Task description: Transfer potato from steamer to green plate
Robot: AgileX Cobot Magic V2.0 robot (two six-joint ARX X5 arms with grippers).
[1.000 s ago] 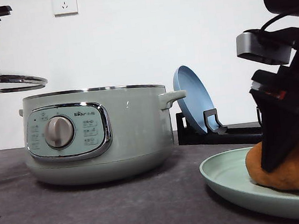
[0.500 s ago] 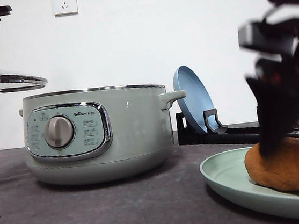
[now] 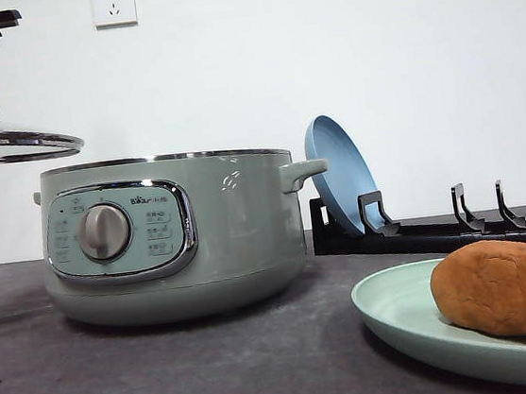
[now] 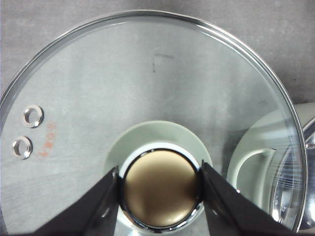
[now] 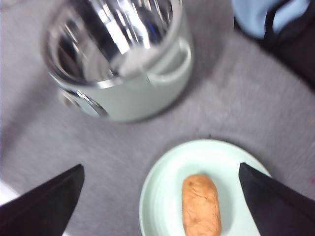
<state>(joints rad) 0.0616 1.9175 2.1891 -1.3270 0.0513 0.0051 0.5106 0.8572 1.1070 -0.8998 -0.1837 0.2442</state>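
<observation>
One potato point(image 3: 506, 287), one steamer point(image 3: 172, 236), one lid point(image 4: 147, 98). Two plates: one green point(image 3: 399, 310), one blue point(image 3: 340, 183). One rack point(image 3: 438, 231).

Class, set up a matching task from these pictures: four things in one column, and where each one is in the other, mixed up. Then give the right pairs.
Things
1. potato
2. glass lid
3. blue plate
4. steamer

Places
A. standing on edge in the black rack
B. held up by the left hand
C. lying on the green plate
D. sitting open on the grey table

Pairs: 1-C, 2-B, 3-A, 4-D
</observation>
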